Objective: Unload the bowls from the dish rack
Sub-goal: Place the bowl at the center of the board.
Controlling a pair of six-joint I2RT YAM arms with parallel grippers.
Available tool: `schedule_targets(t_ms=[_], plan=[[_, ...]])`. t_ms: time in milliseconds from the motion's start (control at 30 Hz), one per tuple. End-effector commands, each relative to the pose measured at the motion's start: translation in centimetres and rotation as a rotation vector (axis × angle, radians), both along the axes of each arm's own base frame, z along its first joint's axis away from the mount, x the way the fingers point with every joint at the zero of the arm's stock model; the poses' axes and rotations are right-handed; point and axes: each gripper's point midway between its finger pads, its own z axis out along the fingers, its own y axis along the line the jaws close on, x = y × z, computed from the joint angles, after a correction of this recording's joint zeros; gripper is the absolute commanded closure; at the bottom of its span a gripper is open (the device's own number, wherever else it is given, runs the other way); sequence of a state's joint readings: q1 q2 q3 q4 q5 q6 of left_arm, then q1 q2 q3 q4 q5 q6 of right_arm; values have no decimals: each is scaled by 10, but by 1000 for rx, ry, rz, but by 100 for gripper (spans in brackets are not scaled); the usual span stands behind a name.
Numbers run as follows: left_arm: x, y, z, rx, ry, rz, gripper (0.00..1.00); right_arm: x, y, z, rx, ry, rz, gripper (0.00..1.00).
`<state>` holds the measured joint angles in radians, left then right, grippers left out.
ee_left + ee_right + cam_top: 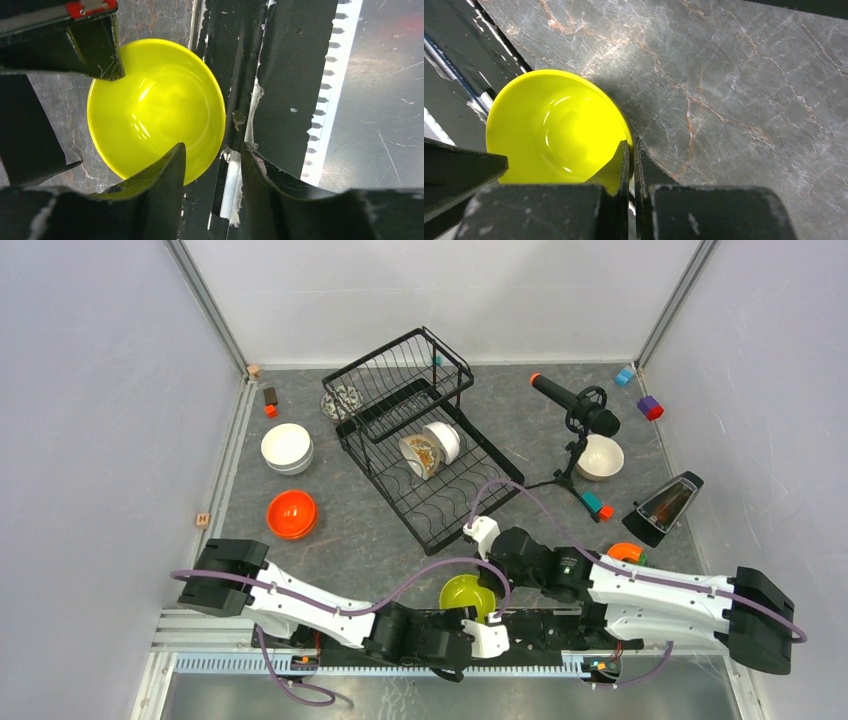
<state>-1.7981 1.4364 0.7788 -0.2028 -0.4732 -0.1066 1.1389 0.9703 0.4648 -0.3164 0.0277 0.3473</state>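
Note:
The lime green bowl is held just above the table at the near edge, between my two grippers. My right gripper is shut on its rim. My left gripper is open, one finger over the bowl's edge and the other outside it, not pinching. The black wire dish rack holds a patterned beige bowl and a white bowl on edge. On the table lie stacked white bowls, an orange bowl, a cream bowl, a dark-patterned bowl and a partly hidden orange bowl.
A black microphone on a tripod stands right of the rack. A black wedge-shaped box lies at the right. Small coloured blocks are scattered near the walls. The arms' mounting rail runs just on the near side of the green bowl.

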Motion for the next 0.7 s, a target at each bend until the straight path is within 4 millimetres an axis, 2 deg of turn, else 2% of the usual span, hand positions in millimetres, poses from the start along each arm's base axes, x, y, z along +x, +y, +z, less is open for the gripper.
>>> schedule_targets(t_ms=[0,133,300,367,667], plan=[[-5,-11,18,-108,50,42,46,11,-15,1,-27,-69,-52,100],[-5,-13,28,-157,74,59,37,22,-32,10,-42,-133,-135,100],[0,-16,58,-315,95,87,26,40,-58,28,-74,-226,-259,100],[3,-17,69,-378,93,102,23,45,-63,32,-70,-235,-303,100],[44,-6,93,-512,-42,308,21,84,-107,40,-54,-255,-590,100]])
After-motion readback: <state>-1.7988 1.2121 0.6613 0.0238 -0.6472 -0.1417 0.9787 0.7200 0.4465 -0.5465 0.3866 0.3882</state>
